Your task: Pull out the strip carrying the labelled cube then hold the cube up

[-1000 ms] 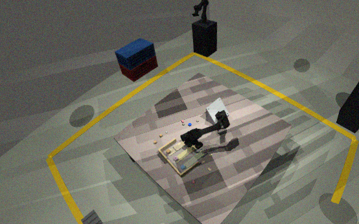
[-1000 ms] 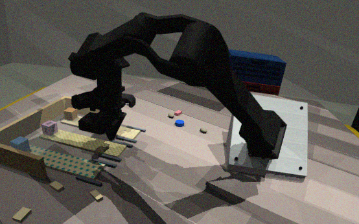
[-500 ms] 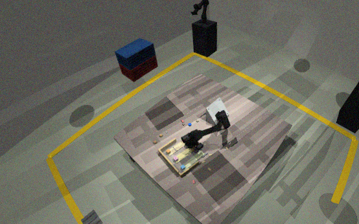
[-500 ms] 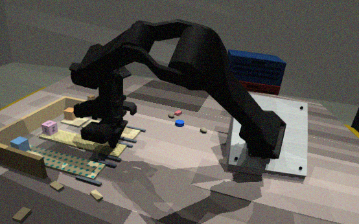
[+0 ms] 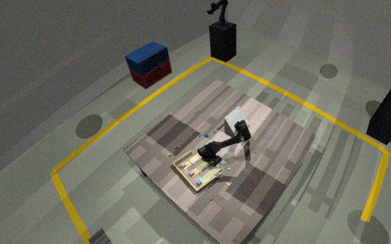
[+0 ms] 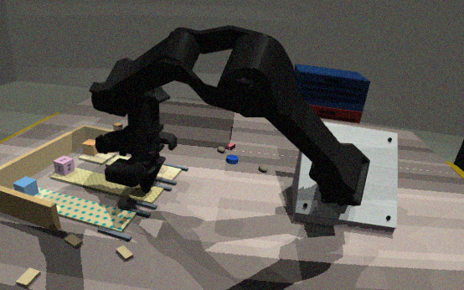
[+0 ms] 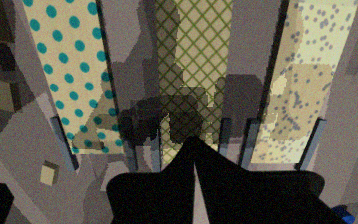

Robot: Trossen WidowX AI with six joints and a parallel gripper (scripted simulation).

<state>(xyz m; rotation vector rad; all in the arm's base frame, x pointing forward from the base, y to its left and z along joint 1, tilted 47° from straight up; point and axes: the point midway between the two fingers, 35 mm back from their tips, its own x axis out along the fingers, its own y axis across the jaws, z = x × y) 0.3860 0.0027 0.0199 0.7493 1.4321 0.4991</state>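
Observation:
The pink cube has dark letter-like marks and sits at the far end of the cross-hatched strip, the middle one. The blue cube is at the far end of the teal-dotted strip. The orange cube is beyond the speckled strip, which shows a gap in the exterior view. My gripper is shut and empty, low over the near end of the cross-hatched strip. Its contact with the strip cannot be told.
A wooden frame walls the cubes' end. Short grey rails flank the strips' near ends. Wood chips lie beside the frame. A blue disc lies toward the pale base plate.

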